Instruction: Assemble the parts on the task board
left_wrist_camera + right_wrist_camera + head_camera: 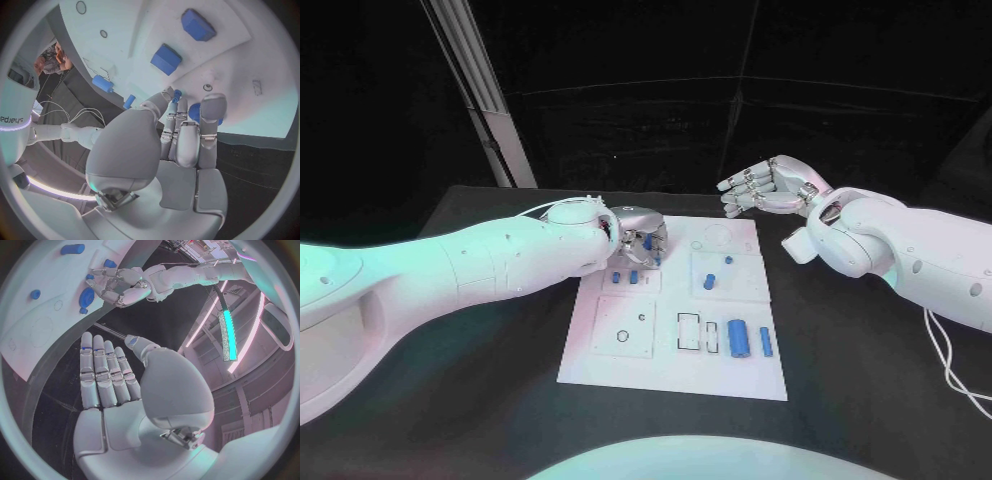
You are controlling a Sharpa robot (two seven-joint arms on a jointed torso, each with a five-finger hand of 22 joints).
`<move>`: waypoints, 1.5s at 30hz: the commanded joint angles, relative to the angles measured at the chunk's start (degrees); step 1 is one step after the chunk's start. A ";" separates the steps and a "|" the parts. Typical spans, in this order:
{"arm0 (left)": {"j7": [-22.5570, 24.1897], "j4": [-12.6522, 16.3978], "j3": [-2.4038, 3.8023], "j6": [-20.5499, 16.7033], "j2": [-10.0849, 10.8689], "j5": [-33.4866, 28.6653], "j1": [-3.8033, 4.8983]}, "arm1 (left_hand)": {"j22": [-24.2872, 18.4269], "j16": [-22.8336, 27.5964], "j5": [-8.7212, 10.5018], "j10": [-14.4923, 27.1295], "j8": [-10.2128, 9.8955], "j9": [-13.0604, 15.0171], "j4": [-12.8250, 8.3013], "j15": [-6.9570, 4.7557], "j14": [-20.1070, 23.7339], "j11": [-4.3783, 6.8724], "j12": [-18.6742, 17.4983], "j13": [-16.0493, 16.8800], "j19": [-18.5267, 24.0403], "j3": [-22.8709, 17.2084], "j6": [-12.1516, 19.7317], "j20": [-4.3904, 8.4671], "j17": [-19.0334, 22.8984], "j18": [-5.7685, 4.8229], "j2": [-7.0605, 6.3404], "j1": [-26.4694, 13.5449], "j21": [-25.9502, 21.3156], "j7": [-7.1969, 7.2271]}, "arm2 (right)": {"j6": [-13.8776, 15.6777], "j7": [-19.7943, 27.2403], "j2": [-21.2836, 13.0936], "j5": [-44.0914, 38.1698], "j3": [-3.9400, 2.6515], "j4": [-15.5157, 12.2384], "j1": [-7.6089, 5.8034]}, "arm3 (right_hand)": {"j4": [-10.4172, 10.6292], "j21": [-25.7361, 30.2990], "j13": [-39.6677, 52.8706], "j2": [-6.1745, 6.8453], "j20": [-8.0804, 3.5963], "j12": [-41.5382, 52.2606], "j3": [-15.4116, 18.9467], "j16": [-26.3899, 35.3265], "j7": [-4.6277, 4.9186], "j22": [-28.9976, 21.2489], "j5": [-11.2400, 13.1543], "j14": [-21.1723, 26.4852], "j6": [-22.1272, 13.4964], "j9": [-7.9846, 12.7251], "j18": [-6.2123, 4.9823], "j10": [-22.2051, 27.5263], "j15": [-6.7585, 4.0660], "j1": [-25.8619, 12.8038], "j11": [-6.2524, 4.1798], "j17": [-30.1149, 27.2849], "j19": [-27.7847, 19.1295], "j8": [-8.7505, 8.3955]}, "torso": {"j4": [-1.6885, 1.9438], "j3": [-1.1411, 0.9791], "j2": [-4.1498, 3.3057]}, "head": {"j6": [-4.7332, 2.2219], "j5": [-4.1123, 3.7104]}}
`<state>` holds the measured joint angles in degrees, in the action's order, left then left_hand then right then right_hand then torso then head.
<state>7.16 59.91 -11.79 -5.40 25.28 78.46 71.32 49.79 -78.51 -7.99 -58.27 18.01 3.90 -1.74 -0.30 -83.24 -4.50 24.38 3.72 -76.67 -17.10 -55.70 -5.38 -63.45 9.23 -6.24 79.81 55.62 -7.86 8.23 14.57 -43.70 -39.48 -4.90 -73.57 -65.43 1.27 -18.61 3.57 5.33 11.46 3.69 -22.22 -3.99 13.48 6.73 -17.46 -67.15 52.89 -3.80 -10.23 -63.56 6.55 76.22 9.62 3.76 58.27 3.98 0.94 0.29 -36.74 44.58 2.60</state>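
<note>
Over the board's far left corner: our left hand (640, 236) reaches down, fingers drawn together around a small blue part (195, 111), apparently to seat it.
Task board (610, 365): mid-table; other parts (737, 335) wait near its right edge.
Right hand (769, 186): off the far right corner, fingers straight, empty, keeping clear.

My left hand (640, 240) crowds the task board's (668, 372) far-left corner; its near half, beside the blue parts (750, 338), lies open.
</note>
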 commanded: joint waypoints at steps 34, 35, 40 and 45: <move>-0.82 -1.23 0.08 0.42 -0.64 0.44 -0.26 | 4.58 -1.28 2.99 -3.28 -2.31 0.10 -3.05 -0.07 -0.88 0.15 -2.71 0.19 -1.19 -6.91 -3.07 -0.06 -0.38 -1.64 3.45 1.02 3.83 -0.57 | -0.39 0.36 -0.01 0.16 -0.03 -0.24 -0.12 | -0.13 0.55 -0.02 -0.51 0.46 0.22 0.02 0.28 0.16 -0.27 0.07 0.57 -0.50 -0.04 -0.01 0.46 0.04 -0.81 0.06 -0.06 -0.01 -0.08 | 0.12 0.06 0.08 | -0.01 -0.36; -0.53 -0.86 0.09 -0.40 -0.35 0.22 -0.25 | 4.80 -1.32 2.99 -3.33 -2.42 0.08 -3.18 -0.06 -0.92 0.12 -2.86 0.17 -1.27 -7.08 -3.10 -0.06 -0.42 -1.68 3.38 0.98 4.03 -0.62 | -0.39 0.37 -0.02 0.16 -0.03 -0.24 -0.12 | -0.13 0.55 -0.02 -0.51 0.46 0.22 0.02 0.28 0.16 -0.27 0.07 0.57 -0.50 -0.04 -0.01 0.46 0.04 -0.81 0.06 -0.06 -0.01 -0.08 | 0.14 0.04 0.10 | -0.01 -0.38; 0.18 1.31 0.59 -2.70 1.22 -0.69 -0.23 | 5.34 -1.40 3.01 -3.67 -3.03 -0.01 -3.64 0.04 -1.06 -0.03 -3.75 0.07 -1.45 -7.92 -3.31 -0.09 -0.39 -1.76 3.03 0.49 4.45 -0.84 | -0.41 0.42 -0.06 0.16 -0.03 -0.26 -0.12 | -0.19 0.58 -0.02 -0.58 0.45 0.22 -0.05 0.28 0.14 -0.29 0.00 0.59 -0.51 -0.04 -0.03 0.47 0.02 -0.75 0.04 -0.06 0.01 -0.08 | 0.10 0.05 0.06 | -0.11 -0.34; 0.27 3.22 2.23 -3.58 2.60 -2.18 -0.23 | 5.33 -1.40 3.02 -3.78 -3.22 -0.03 -3.74 0.07 -1.08 -0.07 -4.02 0.05 -1.42 -8.13 -3.38 -0.12 -0.32 -1.75 2.91 0.29 4.43 -0.88 | -0.36 0.45 -0.24 0.16 -0.03 -0.28 -0.11 | -0.19 0.58 -0.02 -0.58 0.45 0.22 -0.05 0.28 0.14 -0.29 0.00 0.59 -0.51 -0.04 -0.03 0.47 0.02 -0.75 0.04 -0.06 0.01 -0.08 | 0.17 0.09 0.05 | -0.02 -0.29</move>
<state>6.58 62.74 -9.67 -6.64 27.70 77.86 70.93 55.11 -79.66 -5.08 -61.76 15.10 3.97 -5.53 -0.30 -83.65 -4.49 20.63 3.82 -77.74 -24.85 -58.76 -5.54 -63.84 8.41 -3.50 80.64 59.83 -8.67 8.18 14.58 -43.90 -39.48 -4.90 -73.70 -65.43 1.28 -18.34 3.57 4.72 11.46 3.69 -22.22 -3.99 13.48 6.49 -17.46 -66.94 52.89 -3.80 -10.23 -63.56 6.76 75.61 9.63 3.76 58.27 3.98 1.09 0.35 -36.66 44.51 2.24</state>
